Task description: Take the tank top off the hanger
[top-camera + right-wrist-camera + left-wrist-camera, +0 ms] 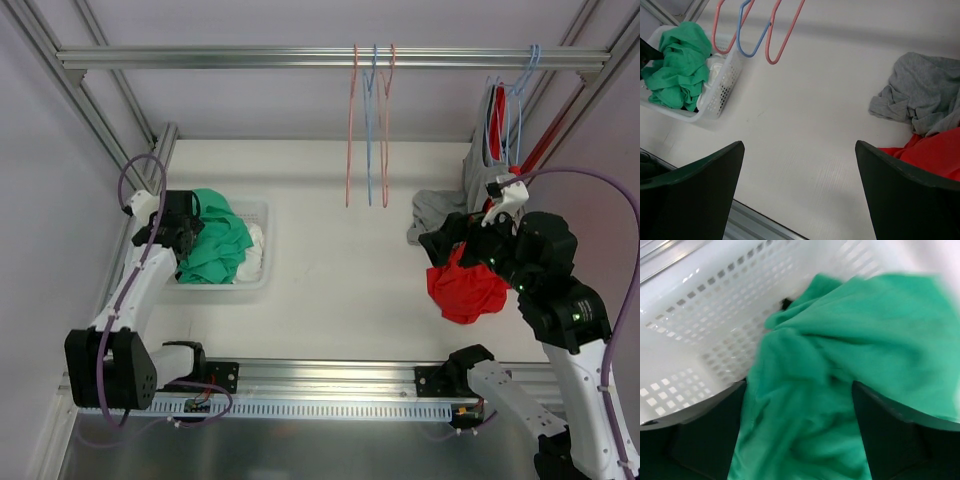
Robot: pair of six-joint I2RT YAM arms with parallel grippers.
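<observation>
A grey tank top (482, 165) hangs from a hanger (515, 85) at the right end of the rail, and its lower part is bunched on the table (925, 95). A red garment (467, 285) lies crumpled on the table below it and shows at the right edge of the right wrist view (935, 155). My right gripper (440, 245) is open and empty (799, 147), high over bare table just left of the red garment. My left gripper (185, 235) is open over the basket, and a green garment (840, 340) lies between its fingers (799, 390).
A white perforated basket (262, 212) at the left holds the green garment (215, 245) and a white one (253, 250). Three empty hangers, pink, blue and pink (368, 120), hang mid-rail. Blue hangers hang by the tank top. Frame posts stand at both sides.
</observation>
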